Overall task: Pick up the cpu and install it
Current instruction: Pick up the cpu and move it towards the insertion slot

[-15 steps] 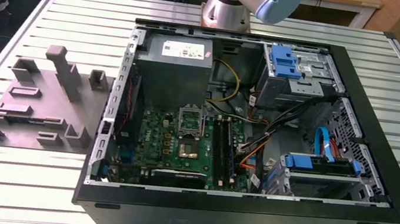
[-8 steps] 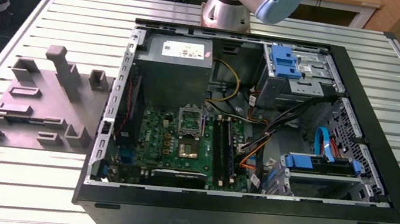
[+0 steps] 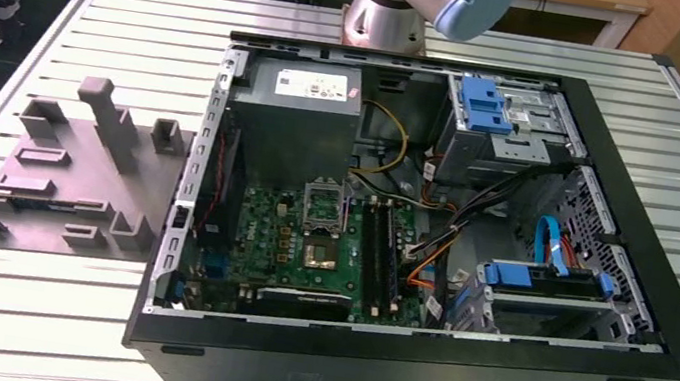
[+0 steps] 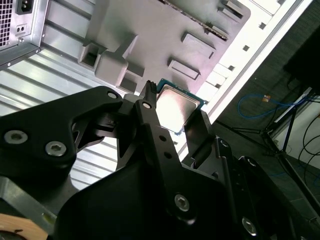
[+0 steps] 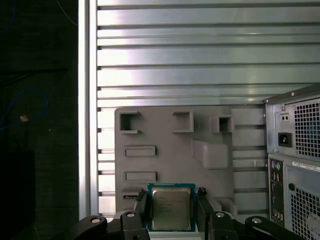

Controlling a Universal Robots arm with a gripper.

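Your one gripper [image 5: 172,201] pinches the cpu [image 5: 171,210] between its two black fingers [image 5: 141,205], one on each of two opposite edges. The silvery metal top of the chip faces the camera in both wrist views. In the second wrist view the same grip shows from the side: the gripper [image 4: 175,106] has its fingers [image 4: 150,115] flanking the single cpu [image 4: 177,105], with the jaws closed onto its rim. Behind the chip you see one grey moulded fixture tray [image 5: 165,135] with several raised blocks and recesses, lying flat on the slatted metal table [image 5: 200,50]. Just beside the tray stands the rear of one computer case [image 5: 295,150]. In the exterior view the tray [image 3: 59,179] lies at the exterior view's left of the open case [image 3: 422,365]. Inside the case you can count one green motherboard [image 3: 291,244], one metal-framed socket [image 3: 325,203], one grey power supply [image 3: 304,114] and two blue drive caddies [image 3: 485,106]. The arm's base [image 3: 395,7] stands behind the case.
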